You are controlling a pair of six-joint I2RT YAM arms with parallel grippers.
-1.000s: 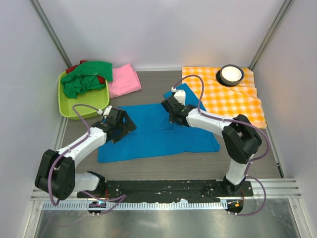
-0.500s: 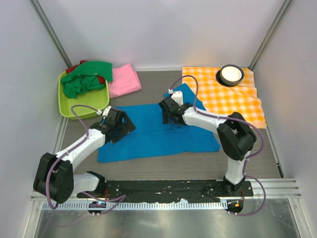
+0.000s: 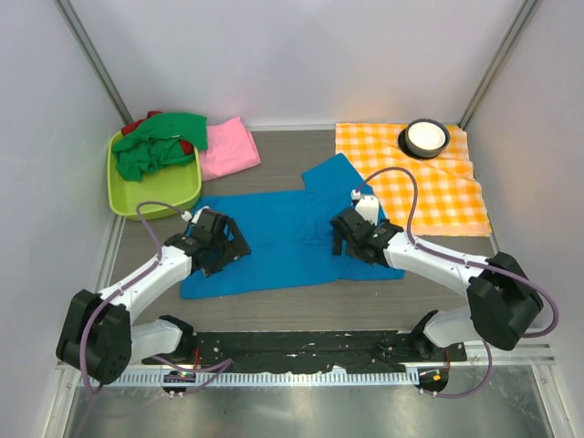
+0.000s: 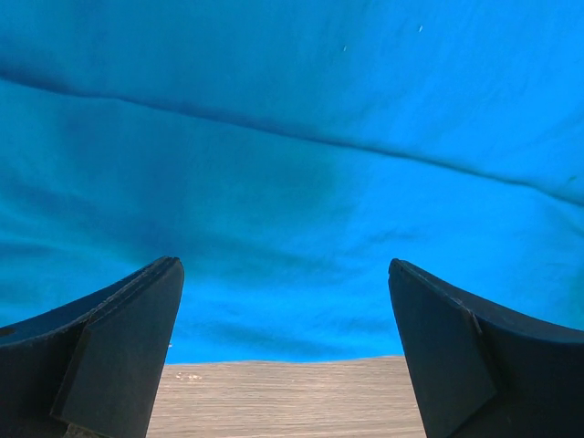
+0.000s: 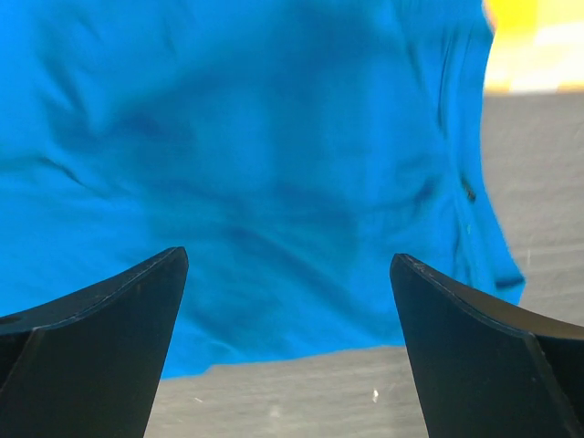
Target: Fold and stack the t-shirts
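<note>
A bright blue t-shirt point(image 3: 283, 237) lies spread flat mid-table, one sleeve point(image 3: 330, 175) pointing toward the checked cloth. My left gripper point(image 3: 230, 246) hovers open over its near-left part; in the left wrist view the left gripper point(image 4: 283, 266) frames the blue t-shirt point(image 4: 301, 164) and its near hem, holding nothing. My right gripper point(image 3: 344, 239) is open over the shirt's near-right part. The right wrist view has the right gripper point(image 5: 287, 257) empty above the blue t-shirt point(image 5: 255, 155). A folded pink t-shirt point(image 3: 228, 149) lies at the back left. A green t-shirt point(image 3: 160, 141) and a red t-shirt point(image 3: 133, 126) are bunched in the bin.
A lime-green bin point(image 3: 151, 199) stands at the back left. The orange-and-white checked cloth point(image 3: 420, 182) lies at the back right, with a dark-rimmed white bowl point(image 3: 426, 137) on it. Grey walls close in the sides and back.
My right gripper opened, let go of the blue shirt and pulled back toward the near right, uncovering the sleeve. The left gripper drifted slightly nearer and stayed open.
</note>
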